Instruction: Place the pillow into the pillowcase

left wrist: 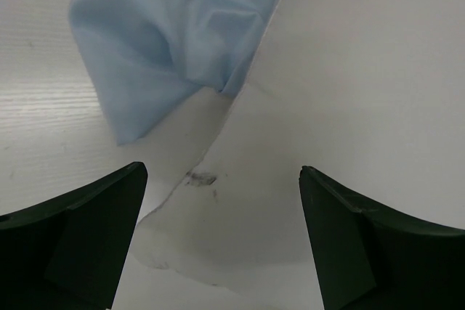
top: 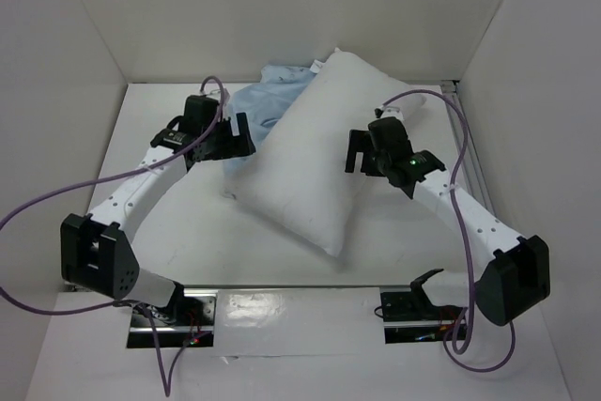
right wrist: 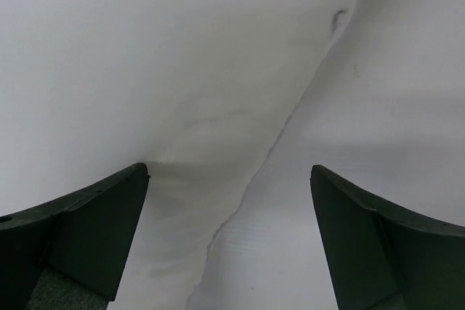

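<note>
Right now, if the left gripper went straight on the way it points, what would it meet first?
Probably the pillow, at its near edge. The open left gripper points at it, and the pillowcase lies further off to the side.

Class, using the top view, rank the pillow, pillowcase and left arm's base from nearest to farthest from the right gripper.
1. Pillow: its right edge lies under the open right gripper.
2. Pillowcase: behind the pillow, toward the left.
3. Left arm's base: near left corner.

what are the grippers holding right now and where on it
Nothing is held. The left gripper and the right gripper both stand open on either side of the pillow, with empty jaws. Neither grips the pillowcase.
</note>
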`<state>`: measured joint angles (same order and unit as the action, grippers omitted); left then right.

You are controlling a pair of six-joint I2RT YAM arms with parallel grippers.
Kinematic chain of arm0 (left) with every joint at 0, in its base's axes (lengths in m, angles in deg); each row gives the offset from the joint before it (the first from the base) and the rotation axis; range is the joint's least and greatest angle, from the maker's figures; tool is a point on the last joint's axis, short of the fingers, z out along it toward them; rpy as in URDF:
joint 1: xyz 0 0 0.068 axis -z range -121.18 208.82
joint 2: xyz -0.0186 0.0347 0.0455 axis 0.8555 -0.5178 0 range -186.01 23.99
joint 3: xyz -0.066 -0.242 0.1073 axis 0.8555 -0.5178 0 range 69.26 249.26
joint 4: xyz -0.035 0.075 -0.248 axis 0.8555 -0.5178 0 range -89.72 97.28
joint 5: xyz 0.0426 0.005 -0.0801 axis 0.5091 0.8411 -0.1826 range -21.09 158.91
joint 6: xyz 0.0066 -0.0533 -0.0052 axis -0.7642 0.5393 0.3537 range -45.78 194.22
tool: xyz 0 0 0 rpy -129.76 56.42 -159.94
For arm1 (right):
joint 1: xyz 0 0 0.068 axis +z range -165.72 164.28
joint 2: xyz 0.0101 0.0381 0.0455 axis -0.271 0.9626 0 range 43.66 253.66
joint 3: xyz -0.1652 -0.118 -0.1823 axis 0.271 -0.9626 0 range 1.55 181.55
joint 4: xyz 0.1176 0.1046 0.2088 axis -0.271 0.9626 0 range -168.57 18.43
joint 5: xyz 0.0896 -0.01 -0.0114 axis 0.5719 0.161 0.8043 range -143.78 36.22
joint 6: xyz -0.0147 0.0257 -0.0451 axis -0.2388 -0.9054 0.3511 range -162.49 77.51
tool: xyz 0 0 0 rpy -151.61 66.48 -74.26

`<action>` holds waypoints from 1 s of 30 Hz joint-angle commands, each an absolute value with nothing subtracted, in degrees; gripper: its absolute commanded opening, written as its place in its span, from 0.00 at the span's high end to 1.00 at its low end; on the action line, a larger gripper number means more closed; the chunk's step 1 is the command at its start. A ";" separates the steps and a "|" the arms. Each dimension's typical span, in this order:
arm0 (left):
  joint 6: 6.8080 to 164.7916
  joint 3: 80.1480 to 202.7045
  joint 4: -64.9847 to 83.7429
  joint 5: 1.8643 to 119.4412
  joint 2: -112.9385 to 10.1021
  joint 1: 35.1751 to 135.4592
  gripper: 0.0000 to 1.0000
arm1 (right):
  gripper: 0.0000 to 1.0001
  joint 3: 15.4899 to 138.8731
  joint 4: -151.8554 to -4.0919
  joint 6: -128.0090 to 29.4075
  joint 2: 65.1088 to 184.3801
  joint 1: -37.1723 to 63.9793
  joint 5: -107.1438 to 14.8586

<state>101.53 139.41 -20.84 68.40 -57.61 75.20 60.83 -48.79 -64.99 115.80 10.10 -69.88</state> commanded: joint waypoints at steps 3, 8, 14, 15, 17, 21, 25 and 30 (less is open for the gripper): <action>102.70 143.86 -15.14 52.68 -64.68 76.12 0.01 | 0.00 60.88 -51.14 -67.18 113.19 9.76 -55.47; 103.84 144.40 -10.32 42.39 -69.78 79.38 0.22 | 0.00 55.96 -60.69 -70.96 114.42 9.24 -48.27; 105.25 149.76 -10.30 33.50 -74.89 82.37 1.00 | 0.72 58.74 -63.19 -72.19 117.14 6.52 -44.38; 105.85 150.63 -10.30 33.49 -75.41 83.16 1.00 | 0.88 60.50 -61.27 -71.50 117.66 5.64 -45.95; 106.38 153.27 -10.30 33.49 -75.42 84.74 1.00 | 1.00 67.94 -57.67 -69.05 118.28 4.76 -49.72; 107.52 160.12 -9.78 32.97 -77.95 88.60 1.00 | 1.00 81.13 -47.22 -64.29 117.58 3.53 -66.04; 109.10 169.96 -9.78 32.44 -81.73 94.05 1.00 | 1.00 91.36 -41.42 -59.46 117.05 2.47 -75.81; 110.69 179.89 -9.78 31.91 -89.80 102.75 1.00 | 1.00 91.73 -36.21 -57.78 113.73 1.42 -88.92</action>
